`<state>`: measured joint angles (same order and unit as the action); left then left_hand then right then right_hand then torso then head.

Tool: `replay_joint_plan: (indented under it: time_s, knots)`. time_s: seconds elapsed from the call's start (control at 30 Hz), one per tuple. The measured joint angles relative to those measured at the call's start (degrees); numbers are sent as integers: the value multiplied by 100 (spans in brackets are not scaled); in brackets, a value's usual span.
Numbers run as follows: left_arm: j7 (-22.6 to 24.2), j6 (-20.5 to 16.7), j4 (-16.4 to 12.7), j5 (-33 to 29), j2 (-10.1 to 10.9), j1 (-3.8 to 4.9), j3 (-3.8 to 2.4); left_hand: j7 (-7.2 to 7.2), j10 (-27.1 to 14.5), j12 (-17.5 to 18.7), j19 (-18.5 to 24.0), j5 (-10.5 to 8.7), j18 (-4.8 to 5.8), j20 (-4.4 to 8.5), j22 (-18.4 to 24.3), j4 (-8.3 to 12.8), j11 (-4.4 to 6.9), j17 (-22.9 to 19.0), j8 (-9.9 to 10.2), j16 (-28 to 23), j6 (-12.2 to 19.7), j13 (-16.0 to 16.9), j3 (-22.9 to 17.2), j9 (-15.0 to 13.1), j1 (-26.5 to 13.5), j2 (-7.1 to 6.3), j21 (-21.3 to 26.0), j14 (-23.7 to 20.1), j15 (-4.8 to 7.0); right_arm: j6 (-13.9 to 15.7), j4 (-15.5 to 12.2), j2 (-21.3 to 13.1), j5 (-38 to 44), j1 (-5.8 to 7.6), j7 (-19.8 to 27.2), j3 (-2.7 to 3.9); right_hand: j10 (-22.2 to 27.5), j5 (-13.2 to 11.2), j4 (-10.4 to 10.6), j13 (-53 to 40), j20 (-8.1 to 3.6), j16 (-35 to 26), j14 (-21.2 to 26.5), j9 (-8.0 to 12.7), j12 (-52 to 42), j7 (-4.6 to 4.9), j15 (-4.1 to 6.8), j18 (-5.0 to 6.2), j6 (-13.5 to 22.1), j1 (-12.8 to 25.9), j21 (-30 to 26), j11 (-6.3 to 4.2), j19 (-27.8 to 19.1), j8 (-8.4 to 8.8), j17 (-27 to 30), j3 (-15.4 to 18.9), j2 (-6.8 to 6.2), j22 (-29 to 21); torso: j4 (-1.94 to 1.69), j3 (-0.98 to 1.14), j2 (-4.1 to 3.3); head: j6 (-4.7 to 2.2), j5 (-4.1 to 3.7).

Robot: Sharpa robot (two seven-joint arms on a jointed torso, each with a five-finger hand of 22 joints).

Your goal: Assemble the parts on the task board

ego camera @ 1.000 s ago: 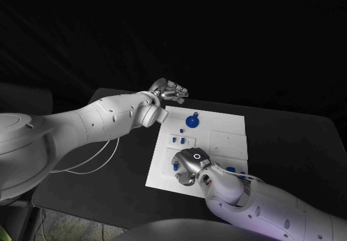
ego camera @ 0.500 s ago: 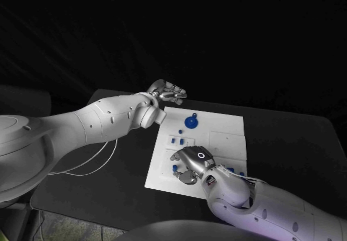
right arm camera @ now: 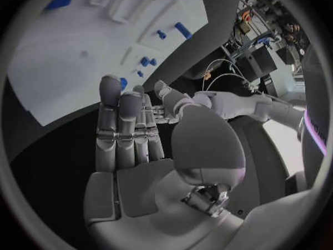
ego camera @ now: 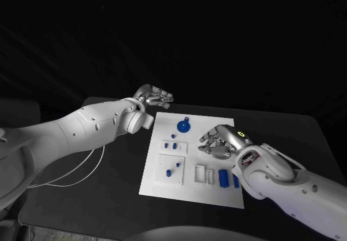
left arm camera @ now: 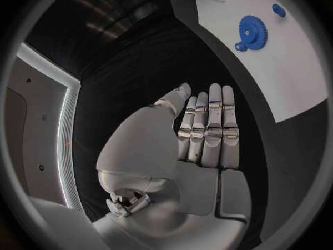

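**Board layout and robot hand positions**

The board [ego camera: 217,191] lies flat on the black worktop [ego camera: 94,201]. A blue gear [ego camera: 184,126] sits near its far edge; small blue parts [ego camera: 170,146] lie mid-board, two blue pegs [ego camera: 229,178] nearer the right arm. The left robot hand [ego camera: 154,96] hovers beyond the board's far corner, fingers straight, holding nothing. The right robot hand [ego camera: 220,142] hovers over the board, fingers extended, empty. White cable [ego camera: 79,173] trails beside the left arm.

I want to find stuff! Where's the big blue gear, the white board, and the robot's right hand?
blue gear [ego camera: 184,126]: head view, on the disc's middle.
task board [ego camera: 217,193]: head view, on a bare part near its front edge.
right hand [ego camera: 219,141]: head view, on the hand's back.
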<state>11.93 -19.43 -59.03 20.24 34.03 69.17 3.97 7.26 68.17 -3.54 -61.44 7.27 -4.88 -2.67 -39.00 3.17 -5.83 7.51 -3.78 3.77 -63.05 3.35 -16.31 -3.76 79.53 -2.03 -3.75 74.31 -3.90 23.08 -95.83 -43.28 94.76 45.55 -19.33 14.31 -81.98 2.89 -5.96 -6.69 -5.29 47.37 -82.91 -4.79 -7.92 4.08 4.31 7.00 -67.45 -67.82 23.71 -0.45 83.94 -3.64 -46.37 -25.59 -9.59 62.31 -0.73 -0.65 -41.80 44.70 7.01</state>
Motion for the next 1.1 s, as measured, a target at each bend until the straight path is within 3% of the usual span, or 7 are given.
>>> replay_joint_plan:
  time_s: [0.13,0.27,0.33,0.5,0.67,0.8,1.1]
  knots:
    - [31,-1,-98,-26,130,-3,5,0,72,0,0,-23,0,0,37,-28,72,0,0,0,0,0,7,0,0,0,0,-16,16,-301,-12,-388,-749,30,57,169,21,7,73,-1495,-143,10,-31,-71,-1384,-104,106,-177,-92,34,110,-161,2,0,-33,660,214,15,32,21,29,-14,-53]
    - [99,5,-225,-74,248,-16,8,-18,72,0,-31,-184,0,-31,137,-142,72,19,0,0,18,0,46,0,-70,-70,0,-31,11,-739,13,-651,-1371,39,-17,234,629,-1,239,-3253,-160,160,-62,-235,-3050,-113,137,-217,-81,170,326,-194,1,0,-134,652,350,98,64,44,60,2,-101]
    - [135,11,-285,-94,293,-21,8,-37,73,0,-59,-264,0,-35,270,-211,72,43,0,0,38,0,62,0,-124,-124,0,-31,11,-944,26,-721,-1567,40,-118,246,972,0,353,-4317,-160,329,-37,-387,-3957,-121,161,-217,-48,270,448,-184,1,0,-289,451,331,139,79,55,79,10,-122]
    - [236,30,-441,-139,402,-35,10,-21,72,0,-114,-423,0,-51,554,-346,72,59,0,0,63,0,172,0,-227,-227,0,-31,11,-1459,69,-858,-1899,43,-539,262,878,-1,496,-5080,-160,706,-32,-710,-4532,-192,166,-217,-131,504,667,-226,0,-35,-663,309,311,225,109,71,117,31,-155]
    - [355,93,-567,-182,507,-40,11,-25,72,0,-144,-272,90,-81,901,-427,72,70,0,0,154,2,776,0,-382,-299,0,-63,-21,-2006,103,-892,-1993,42,-1069,267,793,0,698,-5405,-209,935,-11,-1145,-4641,-252,185,-217,-243,820,769,-231,9,-44,-925,107,105,277,125,76,158,58,-197]
    - [441,176,-622,-191,559,-42,12,-30,16,0,-261,-200,91,-99,1534,-369,44,141,0,0,278,10,1692,0,-289,-206,0,-83,-41,-2338,153,-870,-2049,42,-1415,252,793,0,801,-5592,-209,999,-10,-1295,-4683,-197,185,-216,-132,959,814,-230,10,-28,-1040,53,26,311,124,65,188,84,-238]
    - [575,321,-708,-191,573,-45,13,-30,-11,0,-421,-209,90,-112,2437,-453,31,177,0,0,278,10,1868,0,-326,-145,0,-105,-63,-2673,229,-746,-2143,38,-1864,111,774,0,891,-5844,-209,1065,-10,-1544,-4683,-156,185,-217,-1,1138,912,-211,10,-28,-1198,-38,-106,386,106,8,240,170,-320]
